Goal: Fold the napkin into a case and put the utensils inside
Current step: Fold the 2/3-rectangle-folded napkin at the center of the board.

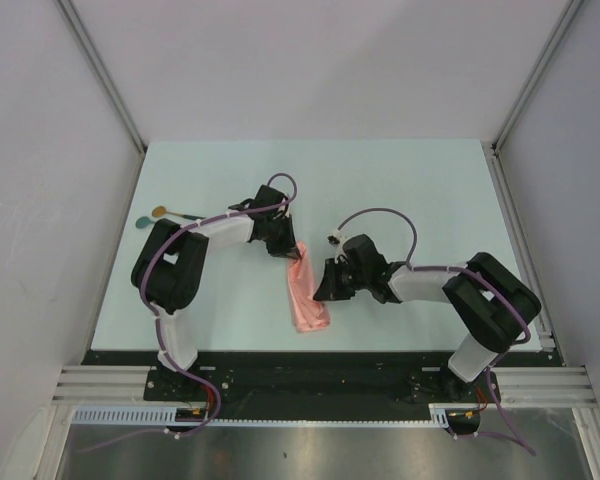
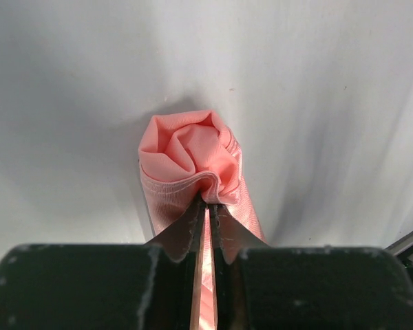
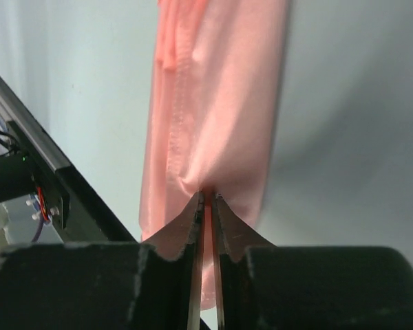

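- The left gripper (image 2: 206, 201) has its two dark fingers drawn almost together, with only a thin slit between them. A fold of pink cloth fills that slit, so it is pinching the napkin (image 1: 306, 298).
- In the left wrist view, the cloth bunches into a rounded, crumpled lump just beyond the fingertips and rests on the pale table (image 1: 400, 190).
- The right gripper (image 3: 208, 198) is also nearly closed, its fingers a narrow gap apart. Pink cloth is caught in the gap, and the fabric puckers toward the fingertips where it is gripped.
- In the right wrist view, the napkin runs away from the fingers as a long, narrow, layered band with a stitched hem along one side.
- From above, the napkin is a narrow salmon-pink strip near the middle of the table, running from far to near and tilted slightly.
- The left gripper meets the strip at its far end. The right gripper meets it from the right, at the long edge about halfway along.
- The spoons (image 1: 159, 212) lie side by side at the far left of the table, well apart from the napkin and both grippers. One bowl is golden-brown and the other teal.
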`<move>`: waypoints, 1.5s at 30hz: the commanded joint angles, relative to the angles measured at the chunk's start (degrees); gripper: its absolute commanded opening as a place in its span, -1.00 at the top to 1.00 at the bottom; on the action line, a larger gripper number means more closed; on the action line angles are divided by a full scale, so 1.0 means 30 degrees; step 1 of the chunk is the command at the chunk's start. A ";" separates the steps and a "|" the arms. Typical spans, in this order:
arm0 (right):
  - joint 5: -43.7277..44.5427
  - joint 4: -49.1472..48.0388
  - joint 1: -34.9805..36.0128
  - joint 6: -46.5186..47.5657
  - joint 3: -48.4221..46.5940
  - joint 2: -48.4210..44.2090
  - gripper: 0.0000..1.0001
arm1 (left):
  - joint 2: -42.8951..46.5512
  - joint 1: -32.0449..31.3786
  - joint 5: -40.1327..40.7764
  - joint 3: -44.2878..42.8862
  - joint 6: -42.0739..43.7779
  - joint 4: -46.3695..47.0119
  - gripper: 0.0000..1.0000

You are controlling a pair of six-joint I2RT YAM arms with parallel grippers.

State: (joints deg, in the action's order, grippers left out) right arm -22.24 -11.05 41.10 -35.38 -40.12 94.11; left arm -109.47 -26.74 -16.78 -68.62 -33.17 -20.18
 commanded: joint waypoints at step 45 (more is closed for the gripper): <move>-0.0174 -0.2379 0.2383 -0.2121 0.0012 0.1208 0.78 | 0.6316 -0.2745 -0.1674 0.9573 -0.2215 0.3653 0.94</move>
State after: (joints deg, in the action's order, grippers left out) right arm -22.31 -14.81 47.62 -38.68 -40.93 97.93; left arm -89.12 -33.36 -20.27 -39.92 -37.60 -12.29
